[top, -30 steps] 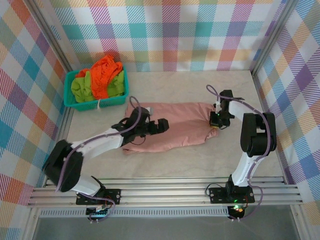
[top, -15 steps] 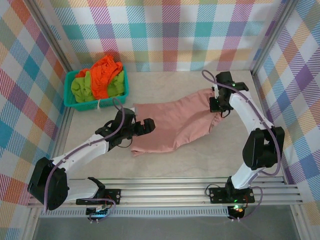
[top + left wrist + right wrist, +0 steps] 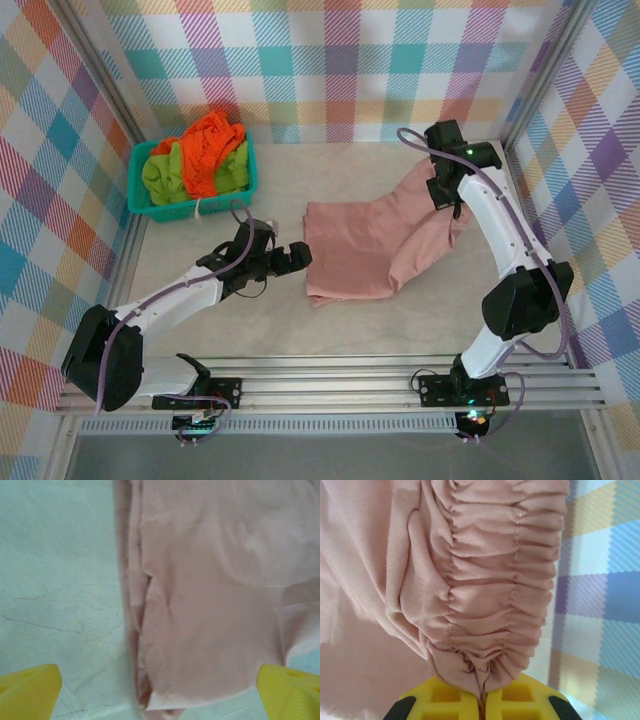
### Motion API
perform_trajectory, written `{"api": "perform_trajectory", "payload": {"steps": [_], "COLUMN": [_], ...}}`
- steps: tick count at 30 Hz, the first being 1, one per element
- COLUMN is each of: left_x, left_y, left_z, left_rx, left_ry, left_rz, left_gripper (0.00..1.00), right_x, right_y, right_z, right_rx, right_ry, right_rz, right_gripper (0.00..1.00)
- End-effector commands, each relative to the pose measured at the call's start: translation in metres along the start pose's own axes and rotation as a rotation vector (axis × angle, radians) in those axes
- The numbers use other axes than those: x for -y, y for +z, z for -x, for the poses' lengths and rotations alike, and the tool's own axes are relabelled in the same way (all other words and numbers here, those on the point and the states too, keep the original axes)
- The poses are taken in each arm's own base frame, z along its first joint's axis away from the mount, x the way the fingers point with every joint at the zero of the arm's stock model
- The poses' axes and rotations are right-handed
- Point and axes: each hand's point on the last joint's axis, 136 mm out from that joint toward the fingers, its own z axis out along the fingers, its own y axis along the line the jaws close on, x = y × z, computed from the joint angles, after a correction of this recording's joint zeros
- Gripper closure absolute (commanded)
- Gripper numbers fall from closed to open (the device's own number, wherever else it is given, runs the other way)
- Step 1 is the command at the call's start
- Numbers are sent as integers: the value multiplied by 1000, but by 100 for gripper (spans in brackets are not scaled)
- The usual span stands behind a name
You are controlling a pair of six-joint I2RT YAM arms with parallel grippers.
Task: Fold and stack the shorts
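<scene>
Waistband of the pink shorts (image 3: 365, 255) is pinched between the pressed-together yellow fingers (image 3: 455, 702) of the right gripper (image 3: 444, 198), which holds that end raised at about 2 o'clock on the table (image 3: 350, 320). The rest of the garment drapes down toward the centre and lies flat there. The left gripper (image 3: 292, 258) sits just at 9 o'clock of the cloth's flat edge, its fingers spread wide and holding nothing. At 10 o'clock a teal basket (image 3: 135, 205) holds the orange shorts (image 3: 208, 145) and the green shorts (image 3: 160, 178), well apart from both arms.
</scene>
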Motion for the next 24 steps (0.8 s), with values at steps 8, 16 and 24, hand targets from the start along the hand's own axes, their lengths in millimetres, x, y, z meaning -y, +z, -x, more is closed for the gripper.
{"api": "perform_trajectory", "payload": {"steps": [8,16,24], "left_x": [13,21,25], "left_y": [21,59,89], "left_z": [-14,-35,-56], "left_rx": [-65,-146,-213], "left_ry": [-60,-92,-86], "left_rz": [-110,-109,-102], "left_gripper": [1,14,47], "right_x": [-38,-93,-131], "right_y": [-12,-18,-23], "right_z": [17,26,31], "right_rx": [-38,-48,-55], "right_ry": [-176,-263,-310], "right_rz": [-154,-140,-129], "right_gripper": [100,100,100]}}
